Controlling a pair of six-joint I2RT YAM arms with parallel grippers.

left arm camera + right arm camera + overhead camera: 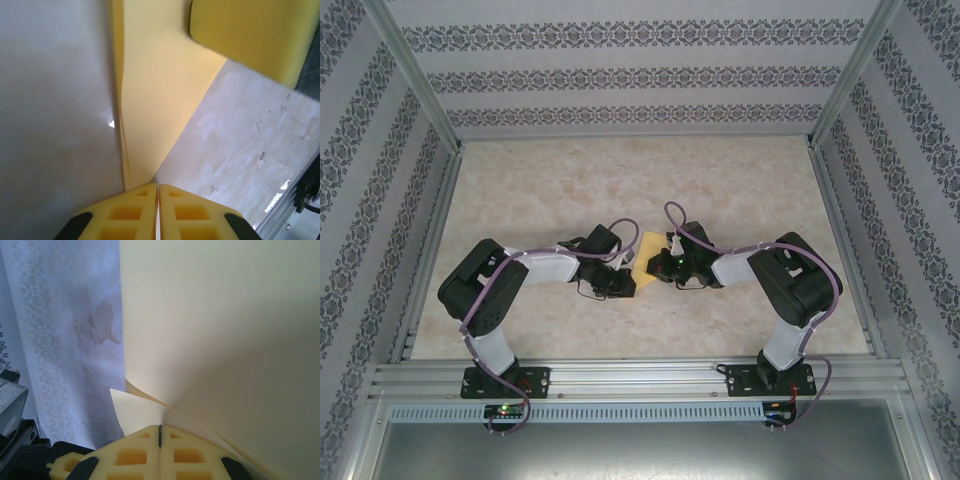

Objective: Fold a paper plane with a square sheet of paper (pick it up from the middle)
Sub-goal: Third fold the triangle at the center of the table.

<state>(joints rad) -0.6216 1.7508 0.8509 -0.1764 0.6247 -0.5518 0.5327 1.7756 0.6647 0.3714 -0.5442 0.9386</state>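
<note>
Although only the right gripper (160, 427) clamps the square sheet of paper (160, 100) on the table, it looks already folded into a narrow, pointed shape.

The square sheet of paper (647, 252) is showing as a plain yellow-orange patch near the middle of the table (620, 180), slightly toward 6 o'clock. In the left wrist view it is rising from the left gripper (158, 186), which is slightly open at 6 o'clock, and is widening toward 12 o'clock. In the right wrist view it is spreading from the pinching right gripper (160, 427) toward 1 o'clock, with a small corner curling at 10 o'clock from the pinch.
</note>
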